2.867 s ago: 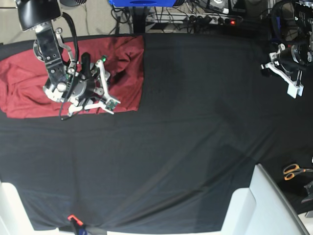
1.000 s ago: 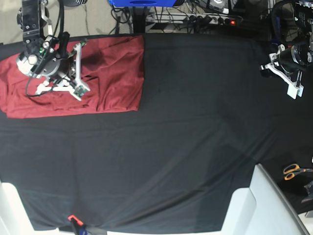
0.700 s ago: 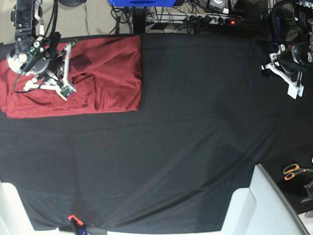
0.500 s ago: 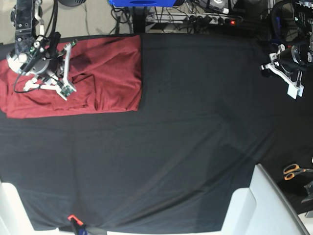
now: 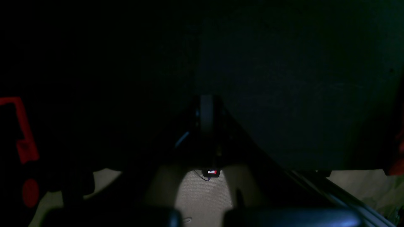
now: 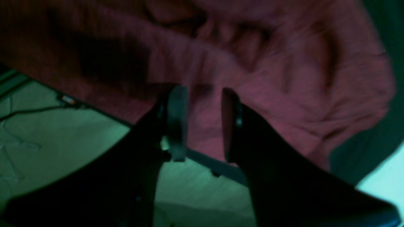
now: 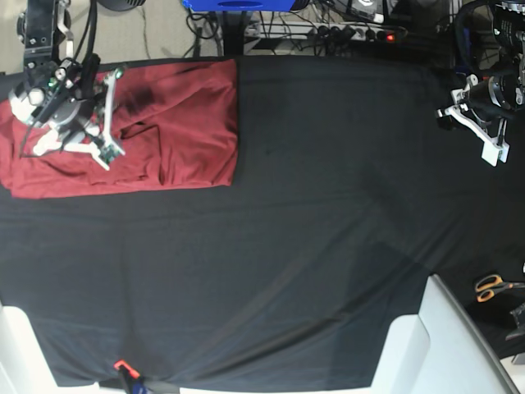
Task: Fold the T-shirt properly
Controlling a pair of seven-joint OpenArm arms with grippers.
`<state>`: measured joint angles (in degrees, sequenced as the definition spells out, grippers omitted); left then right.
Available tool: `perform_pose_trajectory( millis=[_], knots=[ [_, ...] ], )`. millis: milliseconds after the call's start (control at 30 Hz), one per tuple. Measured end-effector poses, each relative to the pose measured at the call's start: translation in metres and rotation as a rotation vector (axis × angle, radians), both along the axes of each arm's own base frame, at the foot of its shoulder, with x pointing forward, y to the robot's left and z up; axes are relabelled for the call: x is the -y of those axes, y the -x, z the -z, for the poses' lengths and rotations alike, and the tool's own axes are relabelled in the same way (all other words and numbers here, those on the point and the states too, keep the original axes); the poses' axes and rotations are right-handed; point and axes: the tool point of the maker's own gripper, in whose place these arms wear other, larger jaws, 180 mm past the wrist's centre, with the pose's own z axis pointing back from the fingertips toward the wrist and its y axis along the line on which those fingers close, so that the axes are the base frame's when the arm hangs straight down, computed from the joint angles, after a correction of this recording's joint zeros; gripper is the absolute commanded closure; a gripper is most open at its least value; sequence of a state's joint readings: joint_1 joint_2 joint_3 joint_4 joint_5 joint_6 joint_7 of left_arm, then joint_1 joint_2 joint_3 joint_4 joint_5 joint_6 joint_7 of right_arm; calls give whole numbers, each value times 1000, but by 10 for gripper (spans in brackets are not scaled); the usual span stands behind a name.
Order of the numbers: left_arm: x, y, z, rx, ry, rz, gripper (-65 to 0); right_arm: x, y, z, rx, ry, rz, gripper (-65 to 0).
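Observation:
The maroon T-shirt (image 7: pixel 180 123) lies bunched and partly folded at the table's far left corner, on the black cloth. My right gripper (image 7: pixel 89 72) hovers over its far-left part, near the table's back edge. In the right wrist view the right gripper (image 6: pixel 205 119) stands slightly open, with wrinkled red T-shirt (image 6: pixel 284 78) fabric showing in the gap between its fingers and nothing pinched. My left gripper (image 7: pixel 472 111) hangs at the far right edge, well away from the shirt. The left wrist view is very dark; there the left gripper (image 5: pixel 206 113) looks shut and empty.
The black cloth (image 7: pixel 312 246) covers the whole table. Scissors (image 7: pixel 492 287) lie off the right edge. A power strip (image 7: pixel 353 33) and cables run behind the table. A white panel (image 7: pixel 426 345) rises at the front right corner.
My right arm has moved up and left across the shirt toward its far-left part. Its jaws have closed a little. The shirt's right edge has shifted slightly left. The left arm is unmoved.

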<state>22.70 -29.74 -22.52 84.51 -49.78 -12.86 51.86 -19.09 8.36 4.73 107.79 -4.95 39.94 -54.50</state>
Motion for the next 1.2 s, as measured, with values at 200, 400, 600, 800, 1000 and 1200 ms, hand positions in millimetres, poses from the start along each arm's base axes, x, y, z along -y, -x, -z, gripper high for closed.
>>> perform_pose_trajectory(
  millis=[200, 400, 600, 800, 1000, 1200],
  knots=[
    [0, 0, 0, 0, 1, -1, 0, -17, -16, 5, 10, -33, -46, -9],
    [0, 0, 0, 0, 0, 0, 0, -33, -12, 31, -71, -63, -71, -8],
    [0, 0, 0, 0, 0, -1, 0, -37, -22, 38, -81, -77, -66, -8],
    [0, 0, 0, -1, 0, -1, 0, -33, -7, 45, -113, -71, -61, -8],
    [0, 0, 0, 0, 1, 0, 0, -33, 19, 50, -152, -69, -64, -8],
    [0, 0, 0, 1, 1, -1, 0, -34, 27, 46, -150, -66, -69, -8]
  ],
)
